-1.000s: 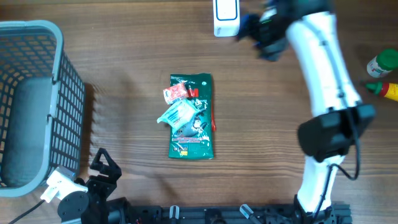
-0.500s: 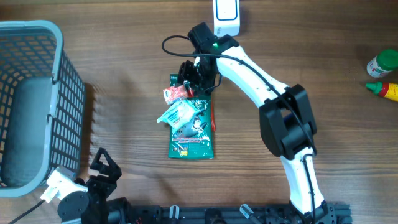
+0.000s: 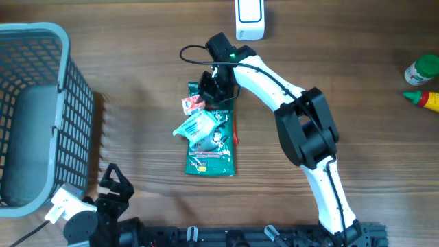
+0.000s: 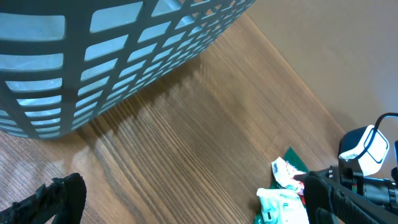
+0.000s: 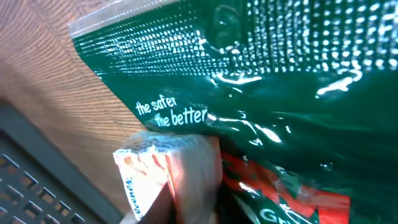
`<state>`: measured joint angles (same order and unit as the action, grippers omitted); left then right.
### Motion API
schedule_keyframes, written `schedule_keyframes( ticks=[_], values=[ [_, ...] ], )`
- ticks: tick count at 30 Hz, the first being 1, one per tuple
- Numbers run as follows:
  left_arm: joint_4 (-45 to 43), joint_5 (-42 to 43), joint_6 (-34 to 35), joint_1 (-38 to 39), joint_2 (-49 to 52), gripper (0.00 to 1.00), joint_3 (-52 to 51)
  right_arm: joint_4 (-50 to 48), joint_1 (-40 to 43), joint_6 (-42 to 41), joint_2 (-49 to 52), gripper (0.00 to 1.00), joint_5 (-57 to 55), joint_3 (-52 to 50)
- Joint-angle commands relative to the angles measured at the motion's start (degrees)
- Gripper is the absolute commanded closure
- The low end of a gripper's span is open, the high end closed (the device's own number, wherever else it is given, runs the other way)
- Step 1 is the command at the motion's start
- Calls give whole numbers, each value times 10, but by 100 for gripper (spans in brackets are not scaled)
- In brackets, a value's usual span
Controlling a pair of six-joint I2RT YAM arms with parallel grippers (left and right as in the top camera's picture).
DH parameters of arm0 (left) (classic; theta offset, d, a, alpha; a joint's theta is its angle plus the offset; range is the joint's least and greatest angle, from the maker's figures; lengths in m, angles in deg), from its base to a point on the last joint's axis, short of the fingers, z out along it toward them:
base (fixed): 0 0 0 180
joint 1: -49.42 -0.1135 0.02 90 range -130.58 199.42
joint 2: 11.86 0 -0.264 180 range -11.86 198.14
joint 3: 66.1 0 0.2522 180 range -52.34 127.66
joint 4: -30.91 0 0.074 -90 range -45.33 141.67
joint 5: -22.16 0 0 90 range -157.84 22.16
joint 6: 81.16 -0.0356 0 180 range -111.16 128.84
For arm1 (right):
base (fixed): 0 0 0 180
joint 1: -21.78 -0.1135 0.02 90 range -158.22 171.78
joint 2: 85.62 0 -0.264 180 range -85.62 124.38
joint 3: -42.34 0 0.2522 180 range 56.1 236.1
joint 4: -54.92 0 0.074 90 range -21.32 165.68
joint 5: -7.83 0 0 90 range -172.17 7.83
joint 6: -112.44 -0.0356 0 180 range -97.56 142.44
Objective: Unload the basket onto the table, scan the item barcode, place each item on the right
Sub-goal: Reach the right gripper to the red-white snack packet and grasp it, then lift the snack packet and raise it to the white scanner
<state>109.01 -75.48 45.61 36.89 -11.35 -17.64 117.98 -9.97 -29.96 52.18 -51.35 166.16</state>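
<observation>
A green packet [image 3: 212,147] lies flat mid-table, with a pale teal pack [image 3: 197,125] and a small red-and-white sachet [image 3: 192,103] on top of it. My right gripper [image 3: 214,88] is down on the packet's far end and shut on the sachet [image 5: 149,168], which fills the bottom of the right wrist view against the glossy green packet [image 5: 261,74]. The white scanner [image 3: 248,19] stands at the far edge behind that arm. My left gripper [image 4: 193,208] is open and holds nothing. It hangs over bare wood near the table's front left, well short of the pile. No barcode shows.
A grey-blue mesh basket [image 3: 68,103] fills the left side, close to the left arm. A green-capped bottle [image 3: 420,71] and a red-and-yellow one [image 3: 425,99] lie at the right edge. The right arm's cable [image 3: 188,49] loops above the packet.
The right arm swung from beside the scanner down to the pile's far end, and its jaws closed on the sachet. The left arm has not moved.
</observation>
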Motion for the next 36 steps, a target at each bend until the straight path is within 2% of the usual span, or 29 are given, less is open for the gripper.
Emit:
schedule_keyframes(
  ticks=[1,6,9,15,18,24,27,33,36],
  values=[
    [0,-7,3,-1,-1,0,-2,18,16,-3,8,95,-35,0],
    [0,-7,3,-1,-1,0,-2,125,47,6,-49,96,-55,12],
    [0,-7,3,-1,-1,0,-2,207,74,19,-86,96,-24,12],
    [0,-7,3,-1,-1,0,-2,422,126,100,-146,96,1,12],
    [0,-7,3,-1,-1,0,-2,429,133,180,-170,96,28,5],
    [0,-7,3,-1,-1,0,-2,429,122,173,-248,96,55,-37],
    [0,-7,3,-1,-1,0,-2,429,114,160,-299,96,62,-94],
    [0,-7,3,-1,-1,0,-2,429,106,97,-414,96,96,-273],
    [0,-7,3,-1,-1,0,-2,396,106,52,-460,96,98,-345]
  ],
)
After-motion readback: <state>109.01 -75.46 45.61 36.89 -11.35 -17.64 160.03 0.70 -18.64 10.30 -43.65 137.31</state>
